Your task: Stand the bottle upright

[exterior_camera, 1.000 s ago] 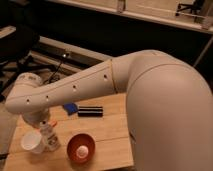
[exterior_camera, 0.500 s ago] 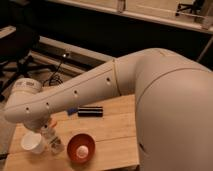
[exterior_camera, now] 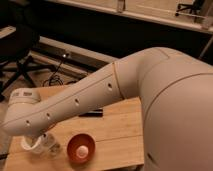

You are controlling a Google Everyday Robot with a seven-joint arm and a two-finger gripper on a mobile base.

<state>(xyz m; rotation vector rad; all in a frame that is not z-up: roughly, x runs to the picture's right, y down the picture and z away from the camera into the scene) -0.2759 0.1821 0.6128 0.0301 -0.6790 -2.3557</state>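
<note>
1. So, the gripper (exterior_camera: 44, 139) is hidden under the arm's wrist at the table's (exterior_camera: 117, 131) front-left corner; how its claw is set can't be told.
2. The bottle (exterior_camera: 51, 145) is seen just beside the white paper cup (exterior_camera: 31, 146), right below the wrist, apparently near upright.
3. Risk, as judged: the cup or bottle gets knocked over if the wrist is swung sideways.
4. The orange bowl (exterior_camera: 80, 147) and black bar (exterior_camera: 91, 112) are close enough to be bumped too.
</note>
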